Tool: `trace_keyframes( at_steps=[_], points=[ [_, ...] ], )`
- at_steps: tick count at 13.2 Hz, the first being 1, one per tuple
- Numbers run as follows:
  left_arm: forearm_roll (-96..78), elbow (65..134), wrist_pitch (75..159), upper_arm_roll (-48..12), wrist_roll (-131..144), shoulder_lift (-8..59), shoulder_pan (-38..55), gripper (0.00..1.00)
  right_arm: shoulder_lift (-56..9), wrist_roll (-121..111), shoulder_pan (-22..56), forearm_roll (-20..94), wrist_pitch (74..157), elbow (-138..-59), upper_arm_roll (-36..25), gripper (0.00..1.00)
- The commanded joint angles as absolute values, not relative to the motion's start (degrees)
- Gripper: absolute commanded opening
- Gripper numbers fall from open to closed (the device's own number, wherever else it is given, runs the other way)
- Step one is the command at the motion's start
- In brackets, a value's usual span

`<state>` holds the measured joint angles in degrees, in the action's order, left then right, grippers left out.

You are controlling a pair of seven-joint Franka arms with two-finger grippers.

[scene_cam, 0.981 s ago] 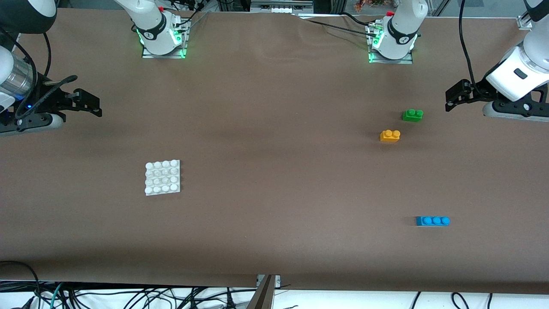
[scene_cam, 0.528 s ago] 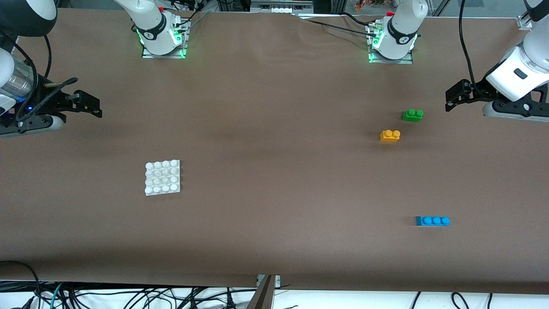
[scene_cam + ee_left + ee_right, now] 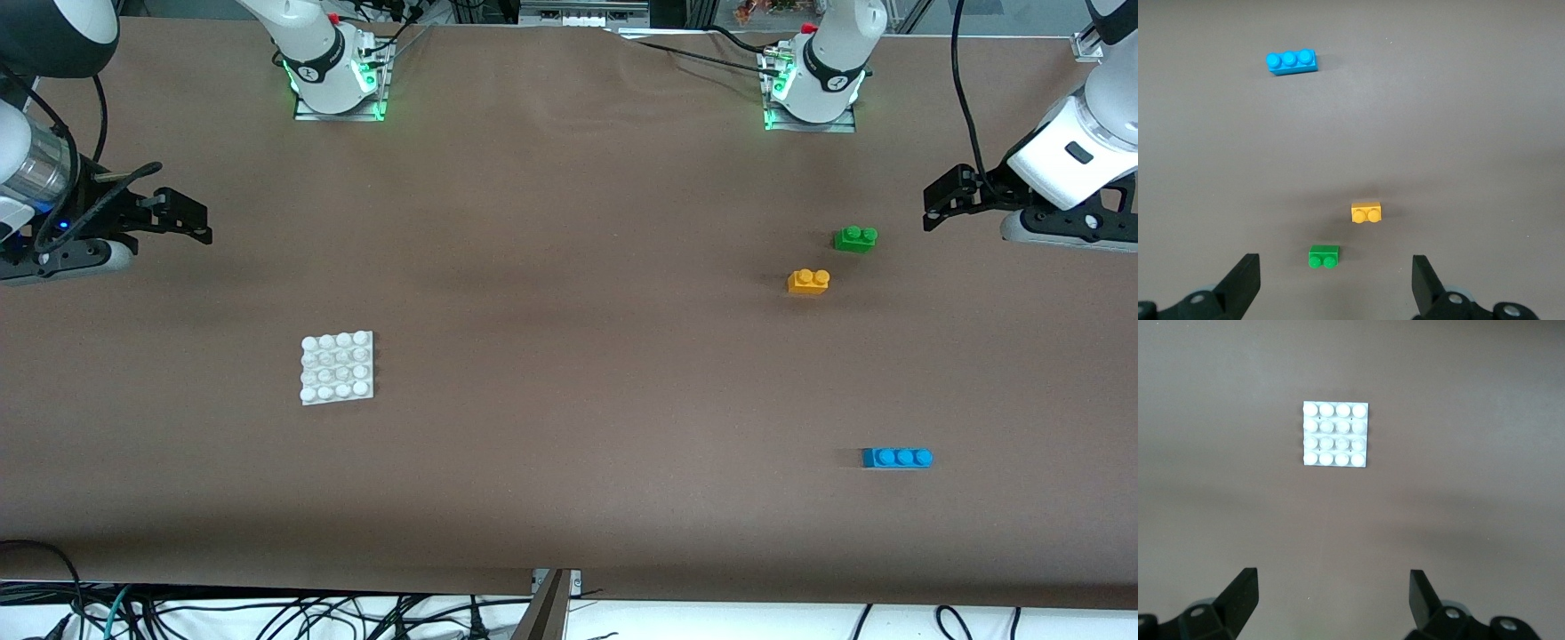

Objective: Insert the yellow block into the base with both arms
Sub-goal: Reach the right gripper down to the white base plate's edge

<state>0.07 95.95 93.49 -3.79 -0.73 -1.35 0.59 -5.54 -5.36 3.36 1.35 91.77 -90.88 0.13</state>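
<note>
The yellow block [image 3: 808, 281] lies on the brown table toward the left arm's end; it also shows in the left wrist view [image 3: 1366, 213]. The white studded base [image 3: 337, 367] lies toward the right arm's end and shows in the right wrist view [image 3: 1335, 434]. My left gripper [image 3: 935, 200] is open and empty, held up over the table's end, apart from the blocks; its jaws [image 3: 1335, 280] stand wide apart. My right gripper [image 3: 191, 218] is open and empty, held up over the other end, apart from the base; its jaws [image 3: 1333, 593] stand wide apart.
A green two-stud brick [image 3: 855, 238] lies beside the yellow block, farther from the front camera. A blue three-stud brick [image 3: 897, 458] lies nearer to the front camera. Both show in the left wrist view, green [image 3: 1323, 257] and blue [image 3: 1292, 62]. The arm bases [image 3: 338, 76] stand along the table's back edge.
The right arm has shifted slightly downward in the front view. The left arm and all blocks have not moved.
</note>
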Motion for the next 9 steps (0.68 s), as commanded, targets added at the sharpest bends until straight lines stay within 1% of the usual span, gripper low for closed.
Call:
trace_keyframes(
  at_steps=[1, 3, 5, 9],
  points=[
    [1.3, 95.5, 93.6, -3.9, -0.3, -1.6, 0.7, 1.0, -6.5, -6.0, 3.0, 0.7, 94.0, -92.8, 0.3, 1.0],
    [1.3, 95.5, 93.5, -3.9, -0.3, -1.6, 0.6, 1.0, -7.1, -5.9, 2.9, 0.8, 97.3, -95.8, 0.3, 1.0],
    [1.3, 95.5, 93.5, -3.9, -0.3, -1.6, 0.6, 1.0, -7.4, -5.9, 2.9, 0.8, 102.7, -100.0, 0.1, 1.0],
    [1.3, 95.5, 93.5, -3.9, -0.3, -1.6, 0.6, 1.0, -12.5, -5.9, 2.9, 1.2, 111.2, -103.9, -0.5, 1.0]
  ],
)
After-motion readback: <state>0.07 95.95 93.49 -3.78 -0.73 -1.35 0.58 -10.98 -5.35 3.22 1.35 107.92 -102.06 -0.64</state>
